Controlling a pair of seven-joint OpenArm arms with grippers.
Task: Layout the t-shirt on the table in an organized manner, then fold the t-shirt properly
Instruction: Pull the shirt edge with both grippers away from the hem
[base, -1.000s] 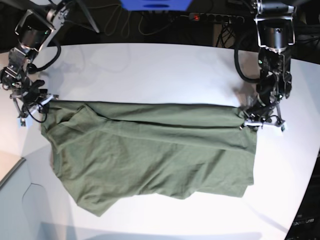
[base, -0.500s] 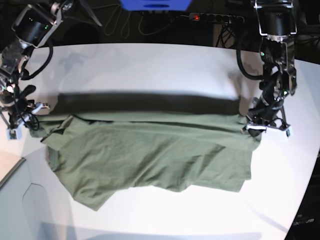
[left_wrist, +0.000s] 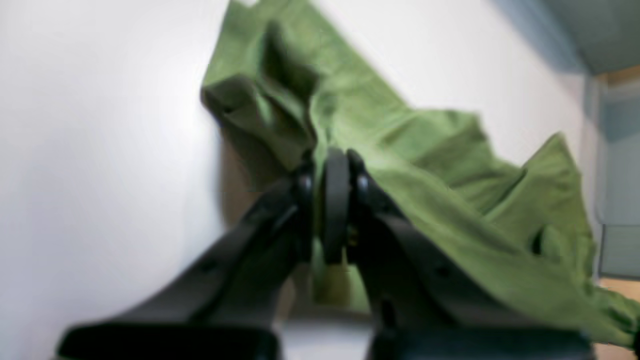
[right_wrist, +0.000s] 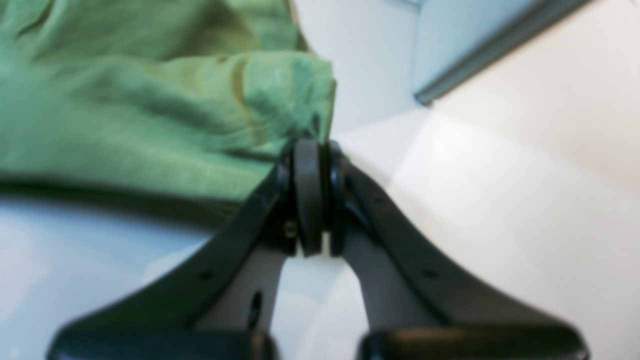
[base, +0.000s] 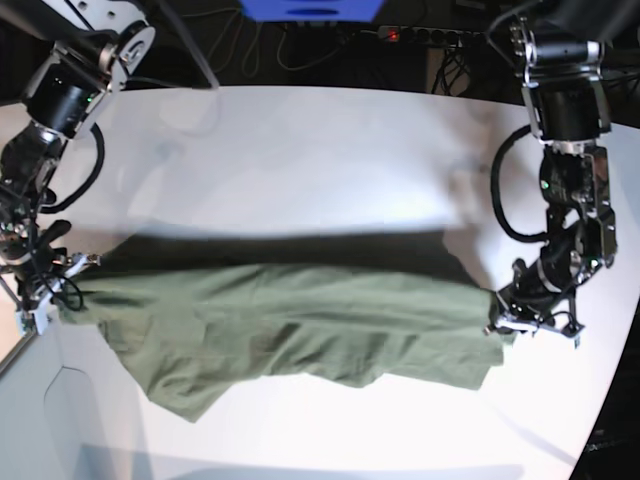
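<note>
A large white table (base: 300, 150) with a curved far edge fills the base view, and a dark strip of cables and a power strip (base: 430, 36) is seen behind it. Across the near half of the table an olive-green t-shirt (base: 290, 325) is stretched side to side, one long edge held taut and raised, so that a band of shadow is cast on the white surface behind it. The rest of the cloth hangs and drags in loose wrinkles toward the near edge, where a corner lies flat.

At the base view's right end the cloth is held by the left gripper (base: 527, 322), whose dark fingers (left_wrist: 300, 187) are seen in the wrist view pressed together on a bunched fold of fabric. At the base view's left end the right gripper (base: 45, 290) is pinched on the opposite corner, just beside the table's edge; its fingers (right_wrist: 285, 172) are closed tight on the hem.

The laying-out step is judged to be in hand, with no folding begun. For the next move, the taut edge would need to be lowered evenly by both arms, tension being kept so the body spreads flat before either corner is let go. Uneven lowering could leave the wrinkles trapped underneath.
</note>
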